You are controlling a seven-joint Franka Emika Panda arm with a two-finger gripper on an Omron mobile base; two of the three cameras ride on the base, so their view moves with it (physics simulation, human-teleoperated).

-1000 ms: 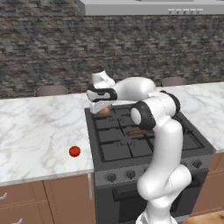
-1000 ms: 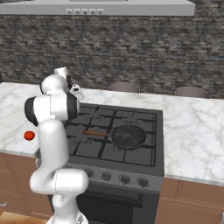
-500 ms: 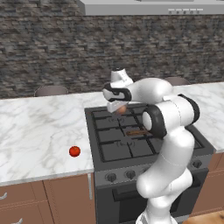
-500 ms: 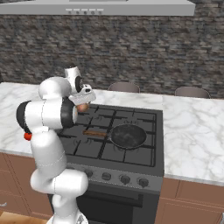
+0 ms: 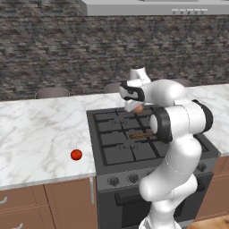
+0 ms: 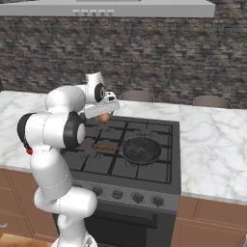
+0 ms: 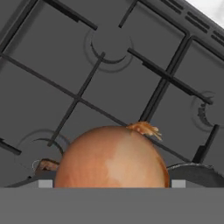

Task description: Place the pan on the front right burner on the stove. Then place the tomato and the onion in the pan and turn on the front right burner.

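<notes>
My gripper (image 6: 102, 115) is shut on the onion (image 6: 103, 118), a brownish-orange ball, and holds it above the back left part of the stove (image 6: 164, 132). In the hand view the onion (image 7: 111, 159) fills the lower middle, over black grates. The pan (image 6: 141, 149) sits on the front right burner (image 6: 163, 164), its wooden handle (image 6: 103, 146) pointing left. In the left base view the gripper (image 5: 133, 105) holds the onion (image 5: 139, 108) above the handle (image 5: 141, 135); my arm hides the pan's bowl. The tomato (image 5: 76, 154) lies on the marble counter (image 5: 40, 129), left of the stove.
Round knobs (image 6: 116, 194) line the stove's grey front panel. Marble counter (image 6: 212, 130) runs on both sides, a stone wall stands behind, and a range hood (image 6: 144, 8) hangs above. Three chair backs (image 6: 137, 96) show behind the counter.
My arm has swung right with the onion in the gripper, from the stove's left edge to above its back grates. Pan and tomato have stayed put.
</notes>
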